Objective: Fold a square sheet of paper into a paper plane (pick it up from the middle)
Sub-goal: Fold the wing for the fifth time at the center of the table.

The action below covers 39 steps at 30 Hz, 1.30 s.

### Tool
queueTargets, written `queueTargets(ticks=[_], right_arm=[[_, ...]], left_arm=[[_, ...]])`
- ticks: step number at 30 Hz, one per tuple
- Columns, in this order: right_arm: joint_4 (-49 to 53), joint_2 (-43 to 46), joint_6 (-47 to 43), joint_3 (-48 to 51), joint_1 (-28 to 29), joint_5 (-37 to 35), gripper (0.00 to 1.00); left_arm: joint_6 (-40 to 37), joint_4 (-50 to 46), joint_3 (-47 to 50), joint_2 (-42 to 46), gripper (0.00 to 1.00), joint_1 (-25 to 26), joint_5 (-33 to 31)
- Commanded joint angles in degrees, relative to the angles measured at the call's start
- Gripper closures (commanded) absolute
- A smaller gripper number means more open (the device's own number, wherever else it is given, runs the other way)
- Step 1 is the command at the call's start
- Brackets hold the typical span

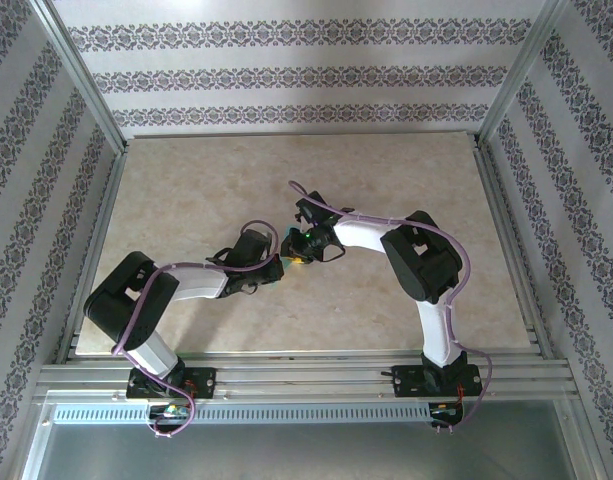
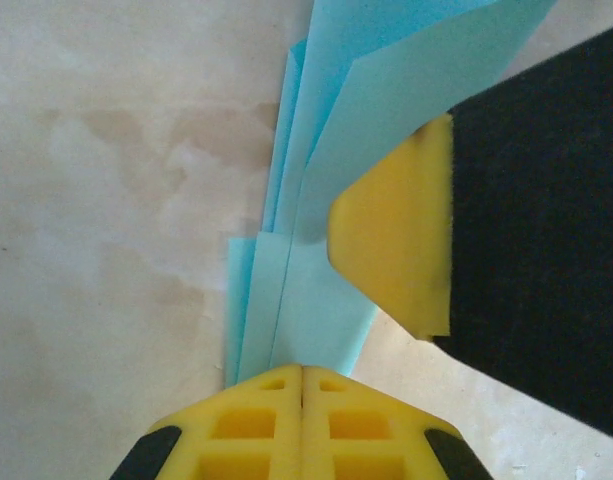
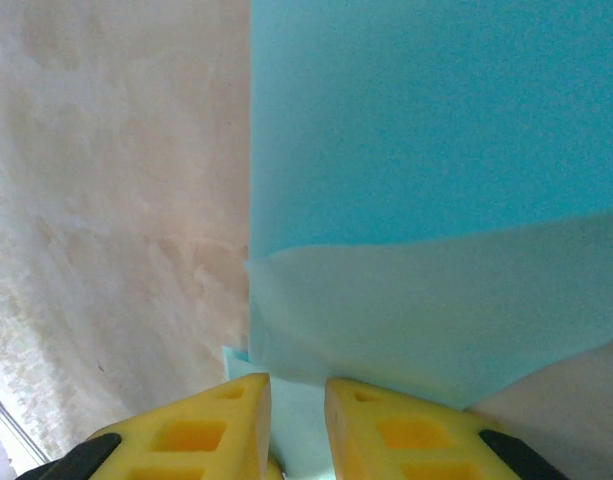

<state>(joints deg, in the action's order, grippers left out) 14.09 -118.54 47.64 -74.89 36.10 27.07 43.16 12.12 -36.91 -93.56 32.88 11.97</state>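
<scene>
The turquoise sheet of paper (image 2: 386, 100) is folded into long layered flaps with a centre crease, like a paper plane, and is held above the table's middle (image 1: 294, 257). My left gripper (image 2: 303, 370) is shut on its near end, the yellow jaws pressed together over the crease. From the other side, my right gripper (image 1: 302, 248) meets it, and one of its yellow fingertips (image 2: 391, 250) touches a raised flap. In the right wrist view the right gripper (image 3: 298, 385) stands slightly open. The paper (image 3: 436, 150) shows face-on across that gap and spreads ahead of it.
The beige marbled table (image 1: 186, 190) lies under both arms. Aluminium frame rails (image 1: 306, 378) run along its near edge and sides, with patterned walls behind. The two arms (image 1: 416, 260) bend toward each other at the centre.
</scene>
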Motion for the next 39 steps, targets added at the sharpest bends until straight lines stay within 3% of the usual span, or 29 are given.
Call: queueTargets(ticks=[1, 7, 23, 39], right_arm=[[2.5, 0.0, -1.5, -0.3, -1.3, -2.4, 0.72], [-5.2, 4.0, -3.5, 2.9, -3.7, -0.4, 0.72], [-0.4, -0.5, -10.0, -0.1, -0.5, -2.1, 0.77], [-0.6, -7.1, -13.2, -8.0, -13.3, -3.6, 0.77]], left_arm=[[-0.4, -3.1, 0.7, -0.7, 1.00, -0.3, -0.3], [-1.6, -6.3, -0.1, -0.6, 1.00, -0.3, -0.4], [-4.2, -12.8, -3.4, -1.9, 1.00, -0.3, 0.4], [-8.3, -18.2, -3.8, -5.4, 1.00, -0.3, 4.3]])
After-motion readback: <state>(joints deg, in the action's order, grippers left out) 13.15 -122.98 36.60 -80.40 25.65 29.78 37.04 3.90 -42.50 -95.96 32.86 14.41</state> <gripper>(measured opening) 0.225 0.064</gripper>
